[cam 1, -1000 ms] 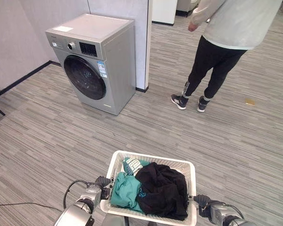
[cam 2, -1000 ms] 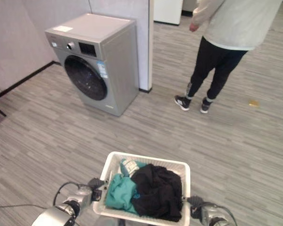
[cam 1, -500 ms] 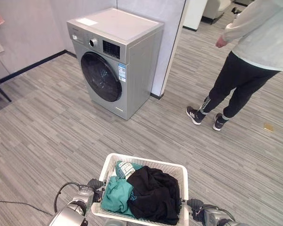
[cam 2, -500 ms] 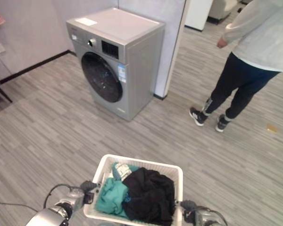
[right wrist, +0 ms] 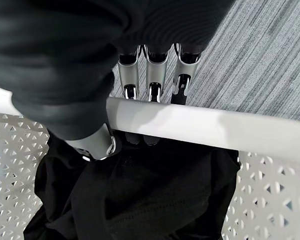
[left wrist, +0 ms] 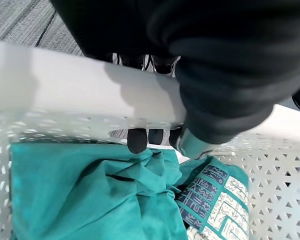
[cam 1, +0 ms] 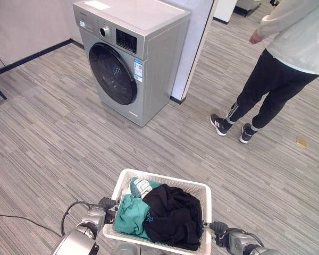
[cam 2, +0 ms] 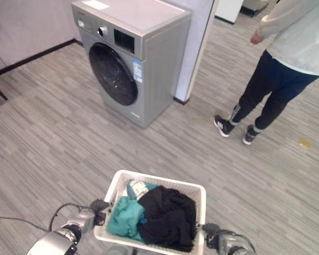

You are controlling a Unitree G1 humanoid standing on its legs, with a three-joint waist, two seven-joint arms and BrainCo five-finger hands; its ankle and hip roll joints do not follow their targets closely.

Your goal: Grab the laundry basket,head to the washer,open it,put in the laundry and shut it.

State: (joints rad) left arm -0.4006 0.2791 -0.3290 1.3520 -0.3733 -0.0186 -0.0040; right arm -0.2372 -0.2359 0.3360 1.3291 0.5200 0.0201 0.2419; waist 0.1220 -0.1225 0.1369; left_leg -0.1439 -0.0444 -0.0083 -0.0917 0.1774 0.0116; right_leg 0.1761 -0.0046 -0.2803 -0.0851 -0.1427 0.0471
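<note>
Ahead of me, grey striped carpet (cam 1: 53,138). At two o'clock, a person (cam 1: 279,64) in pale top and dark trousers, dark trainers (cam 1: 219,124) on the carpet. Small tan scrap (cam 1: 301,142) on the floor just beyond. White wall panel (cam 1: 194,48) at twelve o'clock.

No print is legible (the washer (cam 1: 128,53) stickers stay unreadable).

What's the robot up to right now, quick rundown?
Left hand and right hand both curled round the white laundry basket rim. Teal and black laundry inside. Washer ahead, door shut. Person standing right of the washer.
</note>
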